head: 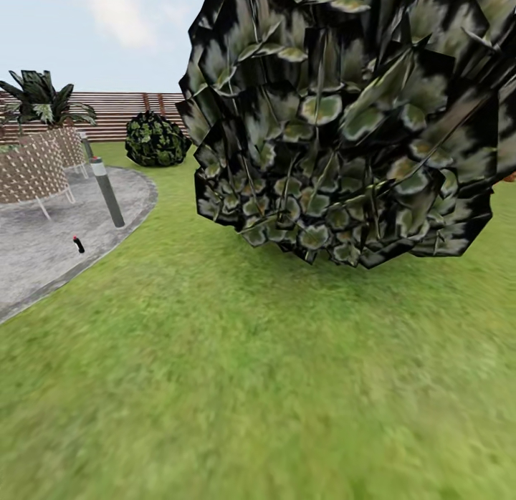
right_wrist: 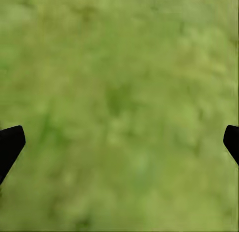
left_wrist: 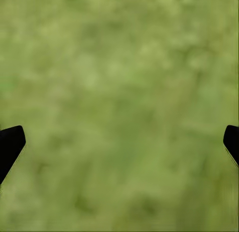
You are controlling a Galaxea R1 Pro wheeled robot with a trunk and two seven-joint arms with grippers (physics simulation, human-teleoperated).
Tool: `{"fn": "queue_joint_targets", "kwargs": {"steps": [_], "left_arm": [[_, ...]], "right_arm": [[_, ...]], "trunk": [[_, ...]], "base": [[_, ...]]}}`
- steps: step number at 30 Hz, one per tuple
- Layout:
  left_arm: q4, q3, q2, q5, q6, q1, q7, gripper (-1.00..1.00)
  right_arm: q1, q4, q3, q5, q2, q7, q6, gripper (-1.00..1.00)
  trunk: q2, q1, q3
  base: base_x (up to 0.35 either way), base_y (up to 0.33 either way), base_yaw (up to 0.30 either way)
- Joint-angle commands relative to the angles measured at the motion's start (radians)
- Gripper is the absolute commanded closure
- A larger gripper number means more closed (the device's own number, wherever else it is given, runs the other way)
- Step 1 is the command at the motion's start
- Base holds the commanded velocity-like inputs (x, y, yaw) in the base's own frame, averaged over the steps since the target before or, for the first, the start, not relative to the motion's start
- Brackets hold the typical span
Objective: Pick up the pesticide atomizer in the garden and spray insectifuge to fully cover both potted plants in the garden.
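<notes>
Green lawn (head: 236,385) fills the lower part of the head view, with a brown slatted fence (head: 122,113) along the far edge under a pale sky. One round grey paved patch (head: 50,235) lies at the left. On it, near its curved rim, lies the atomizer (head: 78,244), one small dark bottle with a red tip, tilted. Just beyond it stands one grey post (head: 107,192) with a pale band near its top, leaning slightly; a second, paler post (head: 86,146) shows further back. Two brown lattice-walled seats (head: 32,172) on thin white legs stand at the left edge of the patch, one behind the other. One palm-like plant (head: 43,99) rises behind them. One small round shrub (head: 155,139) sits on the grass by the fence. One large dark broad-leaved shrub (head: 344,120) stands close ahead and takes up the upper right.

The left wrist view looks onto blurred grass; the left tool (left_wrist: 119,147) is spread wide, its two black fingertips (left_wrist: 10,144) at opposite edges with nothing between them. The right wrist view shows the same: the right tool (right_wrist: 119,147) spread wide over grass, two black fingertips (right_wrist: 10,144) well apart, holding nothing.
</notes>
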Motion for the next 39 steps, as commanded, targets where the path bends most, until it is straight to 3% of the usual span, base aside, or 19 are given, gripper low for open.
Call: {"fn": "queue_joint_targets", "kwargs": {"steps": [1,39], "left_arm": [[0.001,0.004,0.000,-0.001,-0.003,-0.001,0.000,-1.00],[0.001,0.004,0.000,-0.001,-0.004,-0.001,0.000,-1.00]], "right_arm": [[0.000,0.000,0.005,-0.002,-0.001,-0.006,-0.002,-1.00],[0.000,0.000,0.005,-0.002,-0.001,-0.005,-0.003,-1.00]], "trunk": [[0.000,0.000,-0.001],[0.000,0.000,-0.001]], "base": [[0.337,-0.078,0.277],[0.337,-0.078,0.277]]}}
